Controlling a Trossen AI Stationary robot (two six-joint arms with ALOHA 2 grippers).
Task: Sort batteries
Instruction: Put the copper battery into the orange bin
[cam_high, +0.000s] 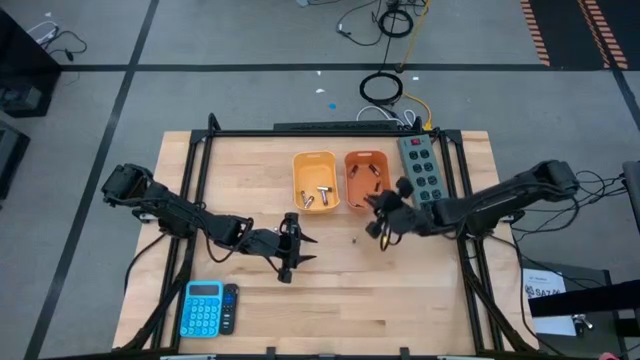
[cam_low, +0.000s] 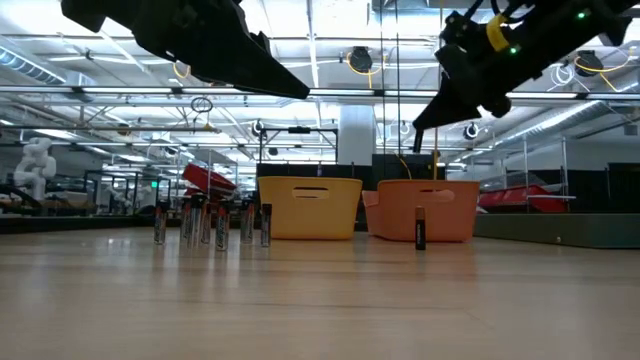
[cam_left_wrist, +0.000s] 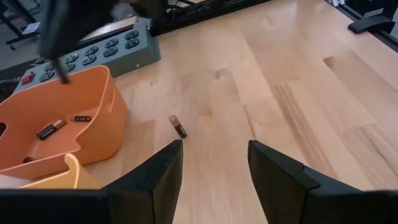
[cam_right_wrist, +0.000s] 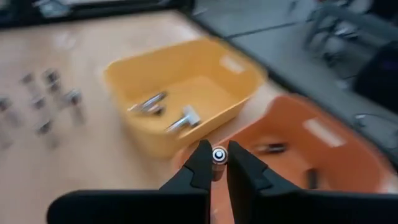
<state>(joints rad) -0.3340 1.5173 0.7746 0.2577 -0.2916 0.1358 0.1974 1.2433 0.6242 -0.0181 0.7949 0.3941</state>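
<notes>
Dark right fingers (cam_right_wrist: 219, 163) pinching probably a cylindrical battery (cam_right_wrist: 219, 155); left fingers (cam_left_wrist: 214, 163) wide.

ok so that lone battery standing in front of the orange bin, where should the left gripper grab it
Probably by the upper half of its round body, coming straight down from above. The battery stands upright and alone on the table in front of the orange bin, so a finger can drop on either side. The left gripper is open.
</notes>
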